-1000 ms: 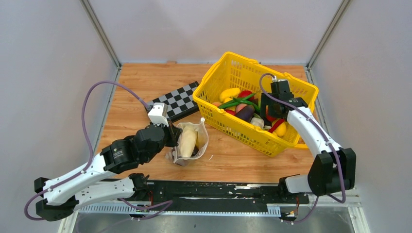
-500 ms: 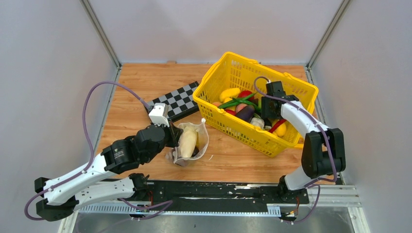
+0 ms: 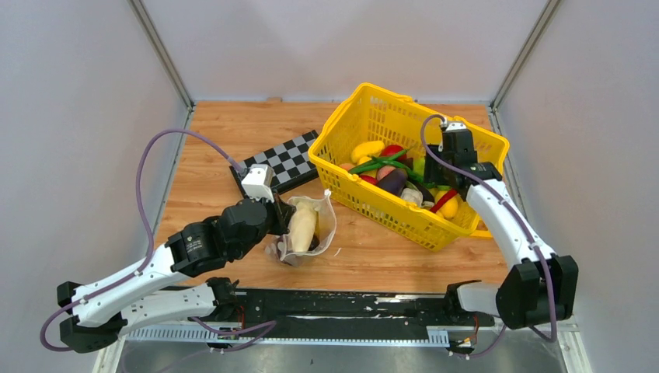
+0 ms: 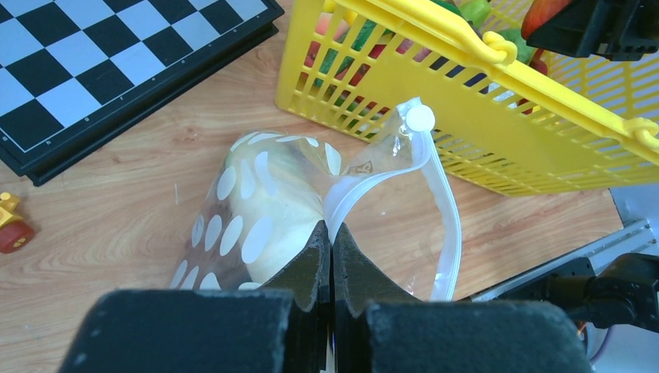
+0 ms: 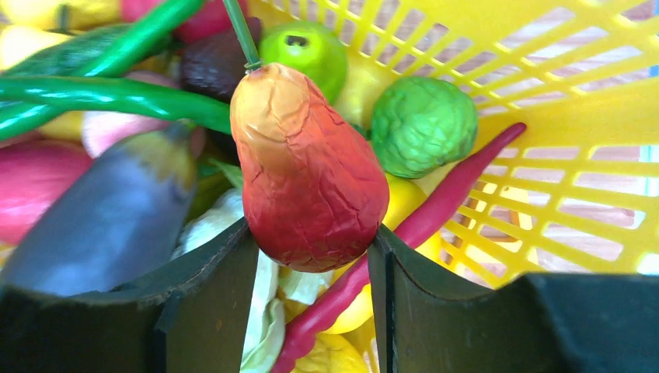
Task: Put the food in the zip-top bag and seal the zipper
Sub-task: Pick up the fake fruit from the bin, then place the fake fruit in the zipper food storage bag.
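Note:
The dotted clear zip-top bag (image 4: 249, 217) lies on the table beside the basket, mouth open, with a long cream-white vegetable (image 4: 291, 221) inside. My left gripper (image 4: 332, 247) is shut on the bag's mouth edge at the zipper (image 4: 444, 217), whose white tab (image 4: 420, 118) points toward the basket. In the top view the bag (image 3: 309, 225) is right of my left gripper (image 3: 280, 217). My right gripper (image 5: 311, 242) is shut on an orange-red wrinkled fruit (image 5: 307, 163) and holds it above the other food in the basket. In the top view it (image 3: 448, 172) is over the basket's right half.
The yellow basket (image 3: 365, 97) at the back right holds several toy fruits and vegetables, among them a purple eggplant (image 5: 109, 217), green beans (image 5: 101, 93) and a red chilli (image 5: 443, 202). A checkerboard (image 3: 284, 163) lies behind the bag. A small red-yellow toy (image 4: 9, 225) sits near it.
My right arm has swung back to the right and its wrist has risen over the basket. The left arm and the bag have barely moved.

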You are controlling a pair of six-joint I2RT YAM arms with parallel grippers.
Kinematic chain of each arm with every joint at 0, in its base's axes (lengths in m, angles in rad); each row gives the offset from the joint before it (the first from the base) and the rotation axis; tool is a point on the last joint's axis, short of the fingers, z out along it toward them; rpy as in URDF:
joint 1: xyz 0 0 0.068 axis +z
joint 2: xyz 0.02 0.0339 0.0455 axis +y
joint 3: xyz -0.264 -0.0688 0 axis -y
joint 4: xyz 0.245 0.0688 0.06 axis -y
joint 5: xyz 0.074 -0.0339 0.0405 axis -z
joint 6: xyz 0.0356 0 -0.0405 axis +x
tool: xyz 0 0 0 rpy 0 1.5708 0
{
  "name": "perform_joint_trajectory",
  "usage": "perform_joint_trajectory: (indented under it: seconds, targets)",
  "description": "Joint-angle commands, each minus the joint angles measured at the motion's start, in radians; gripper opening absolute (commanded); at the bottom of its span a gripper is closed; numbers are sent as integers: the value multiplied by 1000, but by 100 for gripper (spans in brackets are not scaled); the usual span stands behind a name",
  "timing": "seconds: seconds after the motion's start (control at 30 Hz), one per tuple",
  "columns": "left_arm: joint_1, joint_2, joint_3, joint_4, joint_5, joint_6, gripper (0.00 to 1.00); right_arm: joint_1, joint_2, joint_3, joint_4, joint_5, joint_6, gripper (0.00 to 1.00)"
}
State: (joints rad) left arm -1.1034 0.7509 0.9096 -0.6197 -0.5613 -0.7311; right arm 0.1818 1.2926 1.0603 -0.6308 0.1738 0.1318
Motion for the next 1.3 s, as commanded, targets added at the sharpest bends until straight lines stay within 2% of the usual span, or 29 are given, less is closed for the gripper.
perform_joint_trajectory:
  seconds: [0.0, 0.33, 0.5, 0.6, 0.9, 1.27]
  targets:
    - [5, -4, 6, 59, -5, 8, 0, -5, -99, -7, 31, -169, 32, 38]
    - [5, 13, 8, 70, 17, 11, 0, -4, -317, -63, 162, -568, 141, 38]
    - [5, 16, 6, 81, 28, 10, 0, -1, -361, -80, 283, -872, 234, 37]
    - [5, 20, 9, 85, 33, 10, 0, 16, -370, -72, 322, -982, 246, 37]
    - [6, 34, 15, 100, 50, 8, 0, 191, -350, -19, 240, -1038, 119, 38]
    - [6, 35, 17, 102, 51, 4, 0, 491, -241, 73, 92, -922, -69, 38]
